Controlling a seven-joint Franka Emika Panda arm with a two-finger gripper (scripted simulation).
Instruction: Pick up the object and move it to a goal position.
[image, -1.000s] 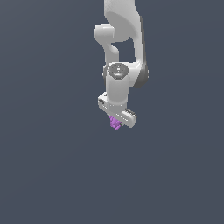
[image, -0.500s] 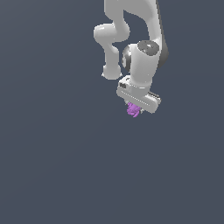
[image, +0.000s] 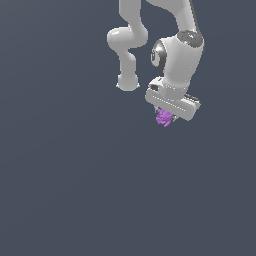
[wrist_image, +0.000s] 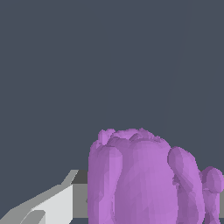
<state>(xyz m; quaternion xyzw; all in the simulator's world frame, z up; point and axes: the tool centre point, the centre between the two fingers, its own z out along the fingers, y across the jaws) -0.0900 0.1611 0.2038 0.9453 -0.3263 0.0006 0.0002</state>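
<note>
A: Gripping the purple object (image: 164, 118), that's my read. The white gripper (image: 167, 116) sits right over it and the lump pokes out just below the hand, nothing under it but flat grey.

B: Closed on it, then?

A: Judging so. In the exterior view the fingers are mostly hidden behind the hand's bar, so I can't see the contact itself. In the wrist view the object (wrist_image: 146, 177) fills the lower frame, very near the lens, with one pale finger (wrist_image: 48, 205) just beside it. It hangs clear of any surface I can make out, so something must be clamping it.

B: Why tilted like that?

A: The hand is angled, its bar sloping down toward the exterior view's right. Probably just the arm (image: 165, 40) reaching over to that side, with the wrist following the reach. The object rides along under it.

B: Where's the goal?

A: No marker visible in either view. Can't say how far off it is.

B: Surface of the thing?

A: Lumpy, ridged lobes, bright purple, much smaller than the hand. Ridges likely give the pads some bite, but the uneven shape could let it twist in the grasp if the arm swings hard.

B: Stage?

A: Pick looks done, carry in hand. What's left, I'd say, is bringing it to the goal without loosening the clamp.
</note>
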